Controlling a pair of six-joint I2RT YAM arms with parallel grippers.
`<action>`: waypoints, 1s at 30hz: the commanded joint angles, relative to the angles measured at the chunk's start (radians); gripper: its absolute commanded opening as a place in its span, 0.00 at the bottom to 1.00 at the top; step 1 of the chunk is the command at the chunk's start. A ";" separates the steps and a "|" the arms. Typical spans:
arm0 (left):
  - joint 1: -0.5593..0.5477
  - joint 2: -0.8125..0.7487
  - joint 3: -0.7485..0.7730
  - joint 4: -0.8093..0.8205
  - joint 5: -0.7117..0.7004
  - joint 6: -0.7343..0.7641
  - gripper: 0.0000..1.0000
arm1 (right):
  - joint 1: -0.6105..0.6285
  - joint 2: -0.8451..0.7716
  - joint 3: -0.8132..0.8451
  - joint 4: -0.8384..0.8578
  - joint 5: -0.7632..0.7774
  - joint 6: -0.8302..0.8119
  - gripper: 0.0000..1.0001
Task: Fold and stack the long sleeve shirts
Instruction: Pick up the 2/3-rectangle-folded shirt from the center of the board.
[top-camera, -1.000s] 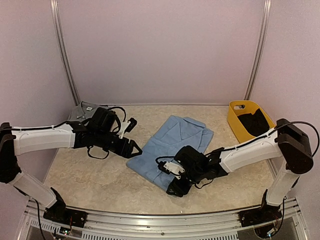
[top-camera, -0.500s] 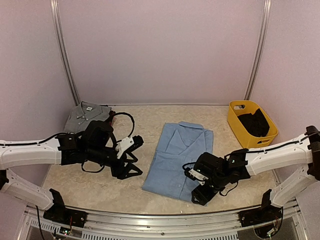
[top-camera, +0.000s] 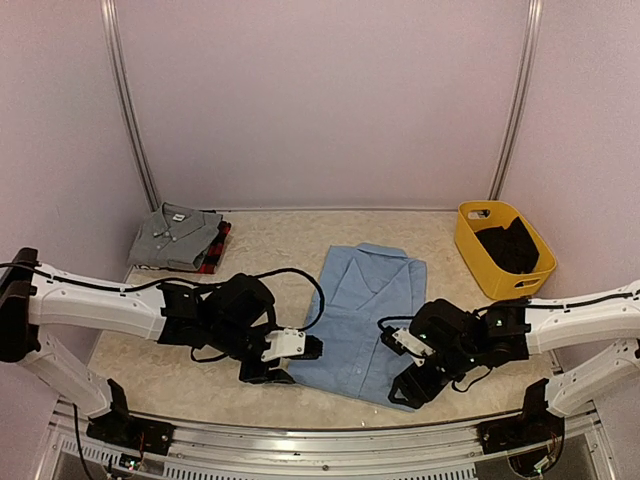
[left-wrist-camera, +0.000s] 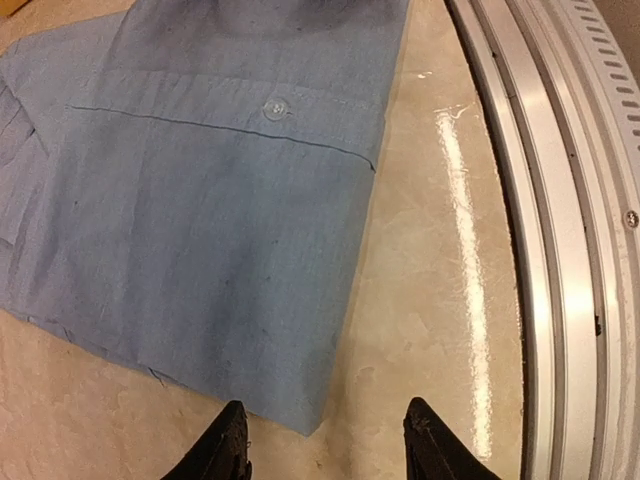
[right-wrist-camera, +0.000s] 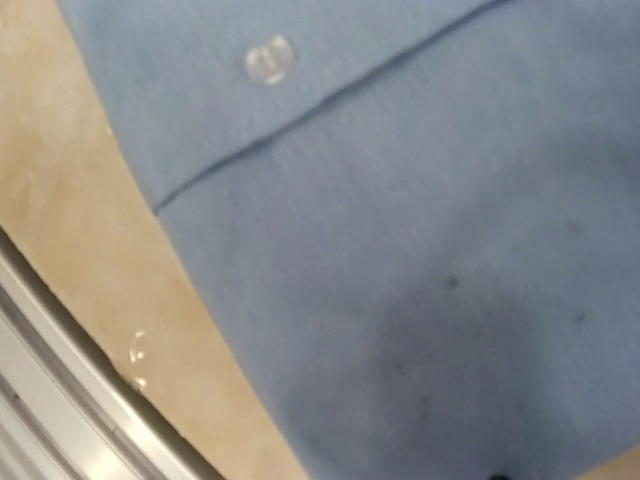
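Observation:
The light blue shirt lies flat mid-table, folded narrow, collar toward the back. In the left wrist view the light blue shirt has its near corner just between the tips of my left gripper, which is open and grips nothing. From above, the left gripper sits at the shirt's near-left edge. My right gripper is low over the near-right corner; the light blue shirt fills its wrist view and its fingers are hidden. The grey shirt rests folded on the plaid shirt at back left.
A yellow basket holding dark cloth stands at the back right. The metal rail of the table's near edge runs close beside the left gripper. Purple walls enclose the back and both sides.
Both arms came toward the near edge, the left swinging right to the shirt's near-left corner, the right settling at the near-right one. The blue shirt now lies straighter and narrower. The left jaws narrowed.

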 joint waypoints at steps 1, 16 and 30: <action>-0.023 0.075 0.079 -0.026 -0.068 0.131 0.47 | 0.012 0.000 -0.027 0.057 -0.029 0.013 0.67; -0.030 0.258 0.085 -0.023 -0.158 0.163 0.52 | 0.012 -0.028 -0.077 0.102 -0.056 0.021 0.66; -0.042 0.311 0.070 0.018 -0.224 0.176 0.43 | 0.013 -0.067 -0.099 0.113 -0.076 0.031 0.65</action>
